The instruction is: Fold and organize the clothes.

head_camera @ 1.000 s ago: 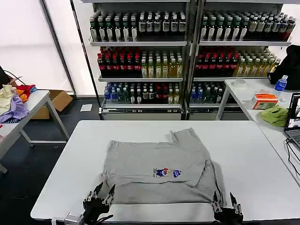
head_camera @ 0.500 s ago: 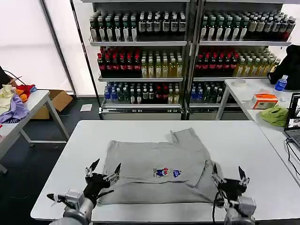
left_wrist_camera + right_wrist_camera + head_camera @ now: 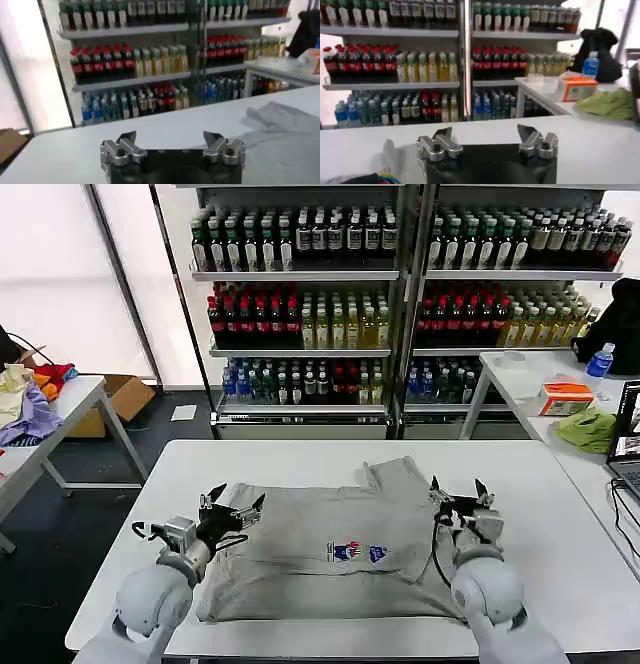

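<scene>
Grey T-shirt (image 3: 340,549): flat on white table (image 3: 560,514), partly folded; left gripper (image 3: 232,506) wide, empty, above its left edge; right gripper (image 3: 457,489) wide, empty, above its right edge

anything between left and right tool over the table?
Head view: the grey T-shirt spans the stretch between the left tool and right tool, its printed graphic roughly midway. Nothing else.
</scene>
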Robot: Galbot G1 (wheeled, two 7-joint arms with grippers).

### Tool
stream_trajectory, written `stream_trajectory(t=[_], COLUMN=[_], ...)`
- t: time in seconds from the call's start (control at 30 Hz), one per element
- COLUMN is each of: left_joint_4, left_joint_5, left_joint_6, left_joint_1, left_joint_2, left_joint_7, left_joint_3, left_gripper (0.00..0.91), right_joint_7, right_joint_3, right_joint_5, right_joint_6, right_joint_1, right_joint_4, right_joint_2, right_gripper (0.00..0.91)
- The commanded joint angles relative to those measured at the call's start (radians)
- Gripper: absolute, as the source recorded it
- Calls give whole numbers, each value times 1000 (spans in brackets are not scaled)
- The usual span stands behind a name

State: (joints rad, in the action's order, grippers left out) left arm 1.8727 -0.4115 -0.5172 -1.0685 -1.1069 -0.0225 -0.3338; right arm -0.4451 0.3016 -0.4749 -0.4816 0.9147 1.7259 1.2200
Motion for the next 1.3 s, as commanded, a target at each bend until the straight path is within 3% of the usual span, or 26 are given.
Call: stream_trajectory(t=[0.03, 0.47, 0.8, 1.3], left_joint_4=[-319, -448, -491, -502], left_joint_5=[-72, -66, -60, -61], left_joint_6=[-24, -45, -48, -47], left_joint_1=[251, 315, 315, 309], left_joint_2=[20, -16, -47, -46], left_joint_7=[-2, -10, -19, -18], left_joint_3=[84, 113, 99, 95], left_gripper=[907, 907, 907, 907], right_joint_7=[1, 36, 39, 49], right_joint_3=[-88, -103, -114, -113], right_joint_5=[-56, -49, -6, 17], right_joint_6=[-16, -27, -40, -35], right_joint_1=[-257, -387, -388, -399], right_joint_4=[-321, -509, -549, -626], right_joint_2=[43, 122, 181, 189], right_gripper=[907, 907, 907, 907])
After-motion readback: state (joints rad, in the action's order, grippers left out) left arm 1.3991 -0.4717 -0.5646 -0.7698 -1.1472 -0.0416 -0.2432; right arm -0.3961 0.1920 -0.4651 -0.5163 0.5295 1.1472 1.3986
